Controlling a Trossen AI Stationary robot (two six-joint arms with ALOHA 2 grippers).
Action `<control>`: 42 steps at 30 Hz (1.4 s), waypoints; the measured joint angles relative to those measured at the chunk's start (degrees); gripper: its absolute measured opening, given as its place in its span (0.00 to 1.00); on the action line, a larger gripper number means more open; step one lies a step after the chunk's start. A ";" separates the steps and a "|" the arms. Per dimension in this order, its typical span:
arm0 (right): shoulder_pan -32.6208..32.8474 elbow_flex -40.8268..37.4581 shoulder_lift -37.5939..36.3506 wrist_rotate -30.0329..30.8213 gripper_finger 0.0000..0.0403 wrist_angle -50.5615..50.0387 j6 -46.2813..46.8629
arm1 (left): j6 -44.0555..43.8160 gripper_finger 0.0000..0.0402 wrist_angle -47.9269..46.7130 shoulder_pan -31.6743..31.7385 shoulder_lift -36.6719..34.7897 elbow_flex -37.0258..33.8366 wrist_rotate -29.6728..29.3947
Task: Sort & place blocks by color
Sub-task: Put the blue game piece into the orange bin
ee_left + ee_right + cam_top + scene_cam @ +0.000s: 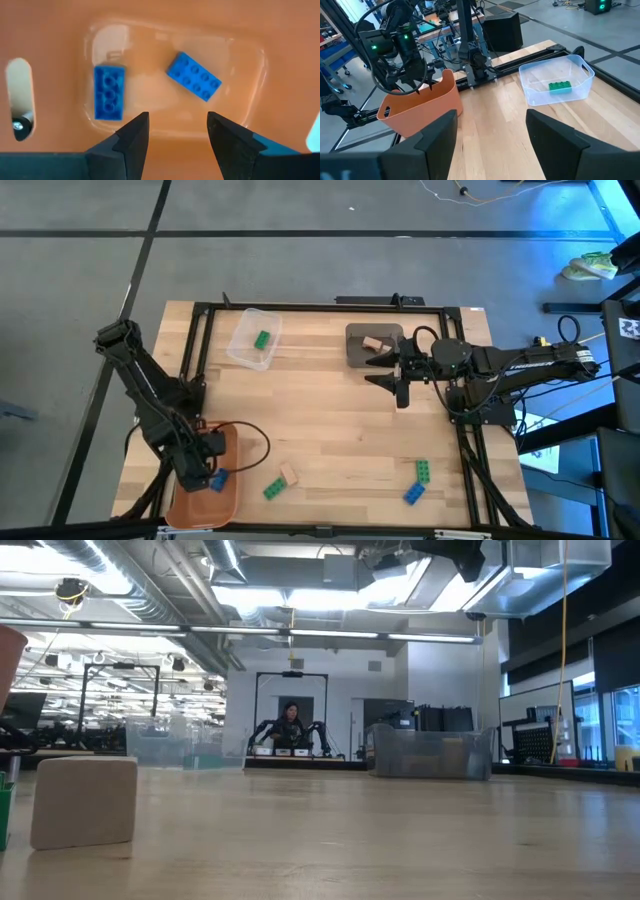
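Observation:
Two blue blocks (108, 92) (194, 76) lie flat on the floor of the orange bin (222, 502) at the near left. My left gripper (177, 132) hangs open above them, pointing down, nothing between its fingers. A green block (560, 86) lies in the clear bin (243, 340) at the far side. A tan block (373, 343) lies in the grey bin (357, 352). My right gripper (392, 387) waits open, held level above the table beside the grey bin. Loose on the table lie a green block (273, 490), a tan block (289, 474), another green block (423, 470) and a blue block (413, 493).
A black metal frame (320, 305) runs around the wooden table top. The middle of the table (330, 425) between the bins and the loose blocks is bare wood. In the low view the tan block (85, 802) stands close to the camera.

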 joint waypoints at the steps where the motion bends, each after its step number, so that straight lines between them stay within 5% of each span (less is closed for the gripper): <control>1: 0.00 0.00 0.00 0.00 0.59 -0.05 -0.01 | 0.00 0.47 0.13 0.03 0.00 0.00 0.90; 11: 0.00 0.00 0.00 0.00 0.59 -0.09 -1.31 | 6.98 0.48 7.01 3.75 -2.07 0.00 11.45; 17: 0.00 0.00 -0.01 0.00 0.59 -0.05 -1.30 | 8.50 0.48 17.36 11.28 -7.65 0.00 11.86; 31: 0.00 0.00 -0.02 0.00 0.59 0.06 -1.30 | 34.52 0.48 53.26 39.24 -21.14 0.13 -8.18; 42: 0.00 -0.02 -0.03 0.01 0.59 2.29 3.96 | 61.56 0.48 53.58 46.33 -25.27 0.05 -16.86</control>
